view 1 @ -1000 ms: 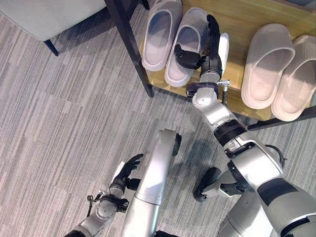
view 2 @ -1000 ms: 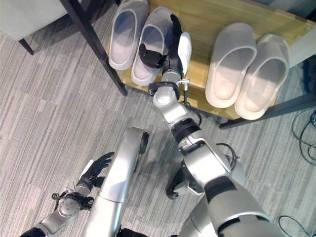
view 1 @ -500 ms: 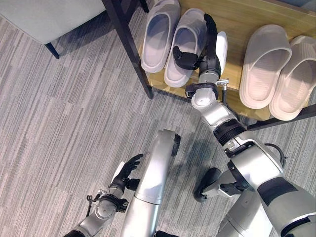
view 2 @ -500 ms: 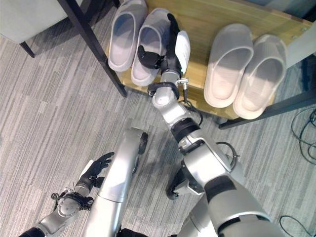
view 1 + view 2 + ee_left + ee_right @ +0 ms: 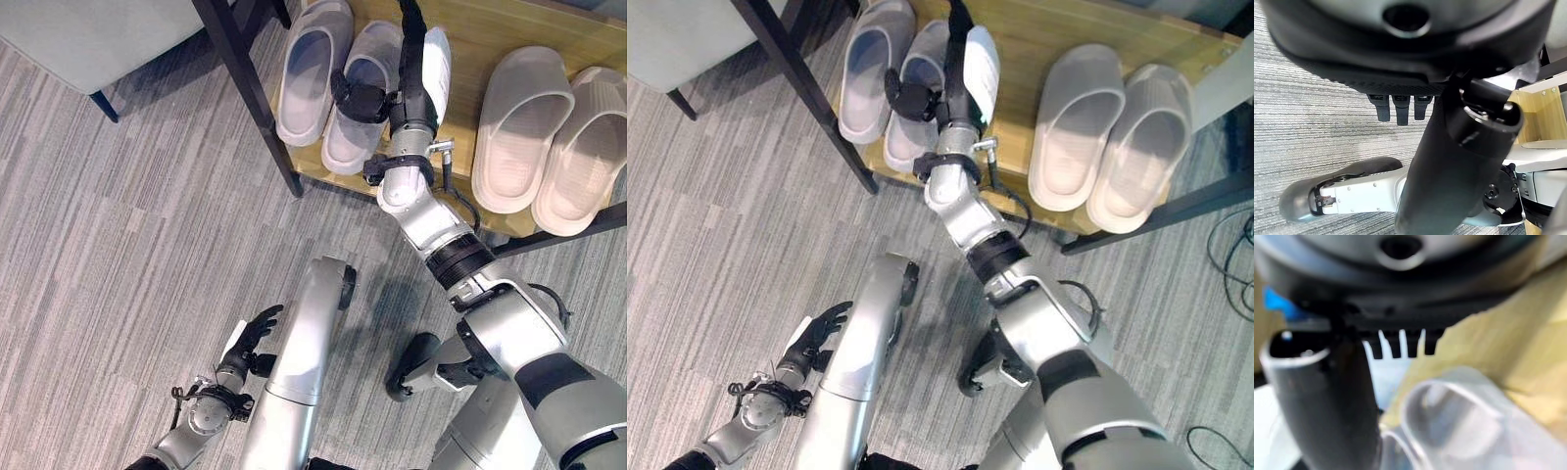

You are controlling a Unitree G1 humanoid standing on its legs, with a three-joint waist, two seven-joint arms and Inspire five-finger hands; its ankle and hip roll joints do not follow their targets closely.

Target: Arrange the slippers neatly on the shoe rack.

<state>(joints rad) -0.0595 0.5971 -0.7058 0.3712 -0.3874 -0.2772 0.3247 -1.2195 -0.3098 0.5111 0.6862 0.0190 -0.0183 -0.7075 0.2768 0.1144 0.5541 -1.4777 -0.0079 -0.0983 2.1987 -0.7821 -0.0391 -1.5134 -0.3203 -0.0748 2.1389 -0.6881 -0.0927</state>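
Two pale lilac slippers lie side by side at the left end of the wooden shoe rack shelf (image 5: pixel 472 34): one (image 5: pixel 306 69) outermost, the other (image 5: pixel 341 142) beside it. Two beige slippers (image 5: pixel 519 122) (image 5: pixel 588 147) lie together at the right end. My right hand (image 5: pixel 409 73) reaches onto the shelf, open, with straight fingers along the inner lilac slipper's right side and the thumb spread over its top. That slipper (image 5: pixel 1459 416) shows just past the fingers in the right wrist view. My left hand (image 5: pixel 250 338) hangs low over the carpet, open and empty.
A black rack leg (image 5: pixel 250 98) slants down past the lilac pair's left. A grey upholstered seat (image 5: pixel 98 34) on dark legs stands at the far left. Grey striped carpet (image 5: pixel 118 245) covers the floor before the rack.
My right hand has slid deeper onto the shelf along the inner lilac slipper. The view has shifted slightly. The slippers and left hand stay about where they were.
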